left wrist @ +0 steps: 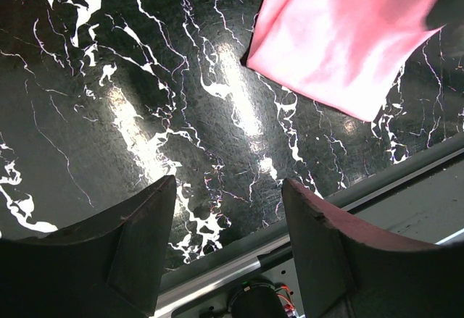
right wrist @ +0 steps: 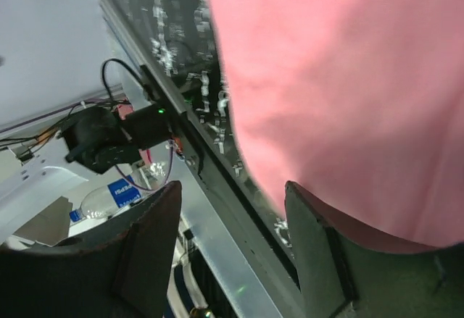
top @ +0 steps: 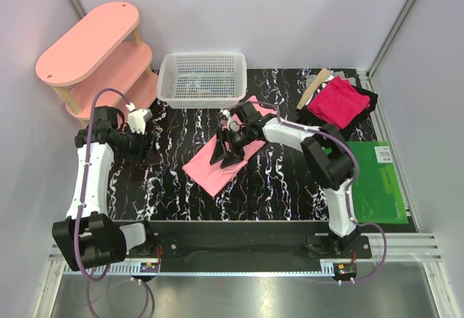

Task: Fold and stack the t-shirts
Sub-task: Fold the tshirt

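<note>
Overhead, I am seeing the salmon-pink t-shirt [top: 210, 173] lying mid-frame on the marbled table [top: 290, 180], with the magenta-red t-shirt [top: 339, 102] sitting upper right.

Left wrist: the left gripper [left wrist: 228, 191] is hanging spread and empty, the salmon-pink t-shirt at upper right.

Right wrist: the right gripper [right wrist: 230, 195] is standing spread with nothing between, the salmon-pink t-shirt filling the right.

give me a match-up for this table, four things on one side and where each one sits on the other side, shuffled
Things:
1 salmon-pink t-shirt
2 magenta t-shirt
3 white mesh basket
4 green mat

Places:
A far right corner
B right edge, near side
C middle of the table
D far edge, centre

Pairs: 1-C, 2-A, 3-D, 4-B
</note>
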You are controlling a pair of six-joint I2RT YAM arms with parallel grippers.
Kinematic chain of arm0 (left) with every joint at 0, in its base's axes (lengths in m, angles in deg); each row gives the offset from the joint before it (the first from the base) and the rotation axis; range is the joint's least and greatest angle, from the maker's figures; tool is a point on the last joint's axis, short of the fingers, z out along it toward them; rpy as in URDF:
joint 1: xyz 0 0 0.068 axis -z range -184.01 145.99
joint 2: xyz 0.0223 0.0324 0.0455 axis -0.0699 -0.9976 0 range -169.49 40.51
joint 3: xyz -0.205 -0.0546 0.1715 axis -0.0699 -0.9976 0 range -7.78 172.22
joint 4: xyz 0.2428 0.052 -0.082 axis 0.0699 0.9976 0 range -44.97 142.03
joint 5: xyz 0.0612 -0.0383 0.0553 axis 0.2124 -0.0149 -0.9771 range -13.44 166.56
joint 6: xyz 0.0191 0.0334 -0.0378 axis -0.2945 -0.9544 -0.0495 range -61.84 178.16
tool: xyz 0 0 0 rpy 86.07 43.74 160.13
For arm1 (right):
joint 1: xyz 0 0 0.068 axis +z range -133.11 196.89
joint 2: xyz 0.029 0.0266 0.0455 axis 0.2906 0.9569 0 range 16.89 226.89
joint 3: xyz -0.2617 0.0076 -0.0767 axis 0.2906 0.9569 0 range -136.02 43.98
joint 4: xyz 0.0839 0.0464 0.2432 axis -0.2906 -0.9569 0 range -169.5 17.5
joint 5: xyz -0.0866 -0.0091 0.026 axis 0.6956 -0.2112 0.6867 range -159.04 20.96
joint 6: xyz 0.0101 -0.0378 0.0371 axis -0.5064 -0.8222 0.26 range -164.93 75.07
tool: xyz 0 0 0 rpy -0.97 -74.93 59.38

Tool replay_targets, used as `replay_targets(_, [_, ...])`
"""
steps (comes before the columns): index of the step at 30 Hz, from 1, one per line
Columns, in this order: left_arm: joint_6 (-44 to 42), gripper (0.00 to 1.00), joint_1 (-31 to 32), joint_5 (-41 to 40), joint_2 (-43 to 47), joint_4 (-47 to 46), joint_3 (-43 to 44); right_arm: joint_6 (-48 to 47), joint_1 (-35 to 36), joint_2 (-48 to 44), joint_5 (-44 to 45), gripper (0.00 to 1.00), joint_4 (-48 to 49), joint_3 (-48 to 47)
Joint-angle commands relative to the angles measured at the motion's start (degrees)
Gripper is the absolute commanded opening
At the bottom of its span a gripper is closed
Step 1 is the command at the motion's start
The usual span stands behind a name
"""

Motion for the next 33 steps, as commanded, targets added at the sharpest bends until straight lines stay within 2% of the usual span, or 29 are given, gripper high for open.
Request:
replay_targets(1, [1.17,0.64,0.17,-0.94,0.00,-1.60,2.19,0.01,-1.23,9.37,-4.33,0.67,2.40,-3.05])
replay_targets(4, [1.35,0.65,0.17,-1.46,0.61,-1.60,2.45,-1.04,-1.85,15.00,-6.17,0.70,2.32,-6.93])
replay_targets(5, [1.35,0.65,0.08,-1.64,0.79,-1.43,2.62,-1.65,-1.94,16.16,-7.31,0.73,2.05,-7.98])
replay_targets(6, [1.35,0.65,0.08,-2.16,1.14,-1.17,2.80,-2.44,-2.03,17.21,-7.93,0.82,1.70,-10.08])
replay_targets(7, [1.35,0.65,0.17,-2.26,1.32,-1.08,2.80,-4.11,-2.03,19.05,-8.28,0.84,1.09,-11.32])
replay_targets(10, [1.52,0.65,0.08,-2.52,1.93,-0.99,2.28,-5.61,-2.12,20.65,-9.78,0.84,-1.90,-14.75])
replay_targets(13, [1.44,0.65,0.17,-2.96,1.85,-0.99,1.84,-7.53,-2.03,16.90,-6.80,0.83,-5.13,-14.93])
replay_targets(16, [1.79,0.65,0.08,-2.96,1.58,-1.16,1.92,-12.45,-1.77,10.12,3.47,0.81,-12.77,-16.34])
replay_targets(18, [1.96,0.65,-0.09,-2.96,1.58,-1.60,2.10,-14.66,0.42,3.64,14.87,0.80,-15.60,-16.60])
replay_targets(19, [2.05,0.65,-0.18,-3.05,1.76,-1.69,2.19,-17.45,1.82,1.69,25.36,0.81,-18.31,-16.78])
replay_targets(21, [2.05,0.65,-1.14,-3.05,2.02,-2.04,2.80,-19.76,7.53,-2.09,35.87,0.85,-21.05,-17.74])
replay_targets(22, [1.97,0.65,-1.76,-2.70,2.02,-2.39,3.24,-21.94,9.46,-2.90,45.58,0.88,-22.98,-17.92])
replay_targets(23, [1.88,0.65,-4.20,-1.65,1.59,-2.39,3.85,-22.83,13.66,-3.43,50.47,0.95,-23.69,-17.92])
replay_targets(25, [1.70,0.65,-7.37,-0.07,1.15,-2.31,5.96,-23.63,16.94,-3.78,61.61,0.98,-25.27,-17.57])
replay_targets(28, [0.13,0.65,-16.50,3.18,0.00,-2.22,7.90,-24.16,22.57,-2.73,73.23,1.00,-26.51,-17.39])
replay_targets(33, [-3.92,0.65,-23.11,6.79,-2.11,0.06,8.43,-23.37,29.77,3.31,81.17,0.99,-26.95,-20.99])
